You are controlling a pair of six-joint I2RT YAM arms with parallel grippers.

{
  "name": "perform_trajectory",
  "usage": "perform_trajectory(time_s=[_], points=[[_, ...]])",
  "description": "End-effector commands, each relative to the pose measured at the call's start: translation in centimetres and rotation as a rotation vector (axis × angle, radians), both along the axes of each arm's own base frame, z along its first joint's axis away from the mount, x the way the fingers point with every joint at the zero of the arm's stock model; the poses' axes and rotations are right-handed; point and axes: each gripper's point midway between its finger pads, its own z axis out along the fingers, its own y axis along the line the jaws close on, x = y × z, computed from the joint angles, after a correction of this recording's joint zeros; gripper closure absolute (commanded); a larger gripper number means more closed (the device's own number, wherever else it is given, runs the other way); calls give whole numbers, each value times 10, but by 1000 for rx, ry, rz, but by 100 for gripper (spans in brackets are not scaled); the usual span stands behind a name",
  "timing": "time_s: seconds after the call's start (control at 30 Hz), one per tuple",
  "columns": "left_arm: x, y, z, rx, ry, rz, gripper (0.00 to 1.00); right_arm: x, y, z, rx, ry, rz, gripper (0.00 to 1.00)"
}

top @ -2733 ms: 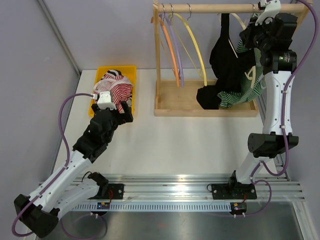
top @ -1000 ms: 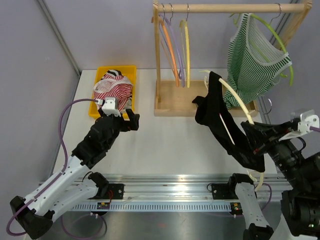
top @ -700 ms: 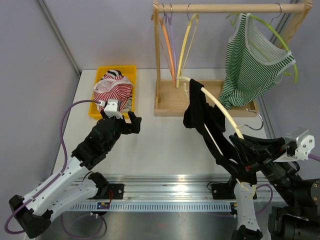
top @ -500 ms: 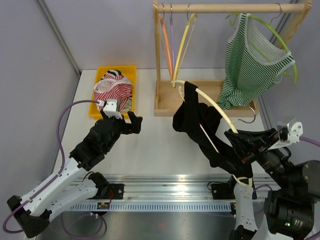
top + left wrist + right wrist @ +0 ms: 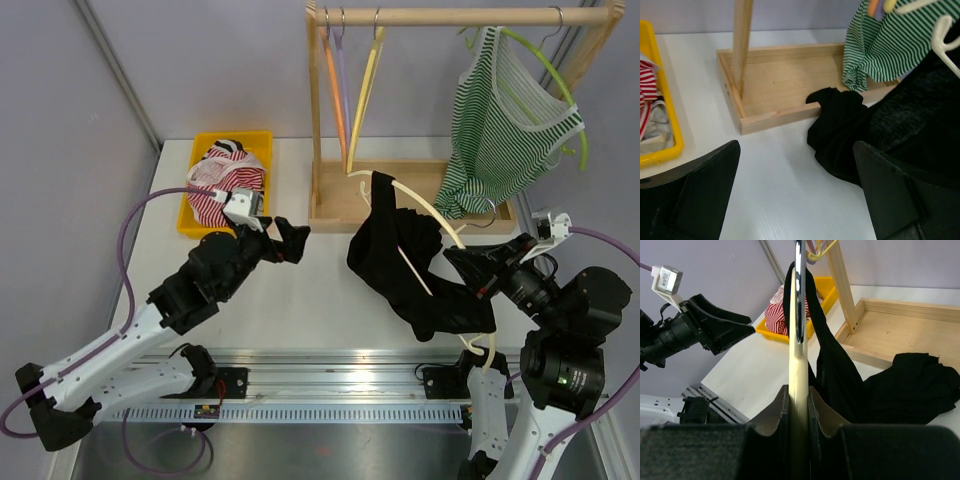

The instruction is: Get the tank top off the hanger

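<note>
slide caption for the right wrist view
Right gripper clamps the cream hanger carrying the black tank top; open left gripper faces it.

A pale wooden garment rack (image 5: 410,211) with a flat tray base stands at 12 to 1 o'clock on the white table (image 5: 310,300). From its round top rail hang three bare thin hangers close together at the left end: an orange one (image 5: 334,90), a purple one (image 5: 345,90) and a yellow one (image 5: 365,95), which tilts. At the right end a green-and-white striped tank top (image 5: 500,130) hangs on a lime green hanger (image 5: 584,145), its hem reaching down to the tray. A yellow plastic bin (image 5: 232,136) sits at 10 o'clock, holding a crumpled red-and-white striped garment (image 5: 225,180). A ribbed aluminium rail (image 5: 340,370) runs along the 6 o'clock edge.
</note>
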Motion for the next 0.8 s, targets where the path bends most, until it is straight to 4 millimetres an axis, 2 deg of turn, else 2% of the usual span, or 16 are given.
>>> perform_trajectory(time_s=[0.0, 0.03, 0.07, 0.1, 0.13, 0.17, 0.2, 0.23, 0.4, 0.63, 0.77], points=[[1, -38, 35, -81, -76, -66, 1, 3, 2, 11, -17, -72, 25, 100], [1, -44, 36, -73, -80, -59, 1, 3, 1, 10, -18, -75, 24, 100], [-6, -59, 57, -102, -125, -92, 1, 4, 1, 7, -19, -70, 21, 100], [-3, -75, 51, -67, -119, -97, 1, 5, 1, 7, -19, -70, 21, 100], [-2, -81, 54, -53, -126, -82, 1, 6, 0, 6, -19, -67, 21, 100], [-4, -92, 60, -41, -139, -98, 1, 5, 1, 6, -20, -68, 22, 100], [-4, -97, 77, -61, -156, -96, 1, 5, 1, 6, -20, -66, 24, 100], [-1, -107, 75, -49, -154, -102, 1, 5, 0, 5, -20, -66, 21, 100], [-6, -121, 111, -112, -203, -136, 1, 6, -1, 1, -30, -51, 15, 100], [-7, -145, 122, -125, -213, -195, 1, 9, -3, -4, -35, -39, 10, 100], [-1, -160, 118, -107, -204, -204, 1, 9, -2, -4, -35, -36, 12, 100]])
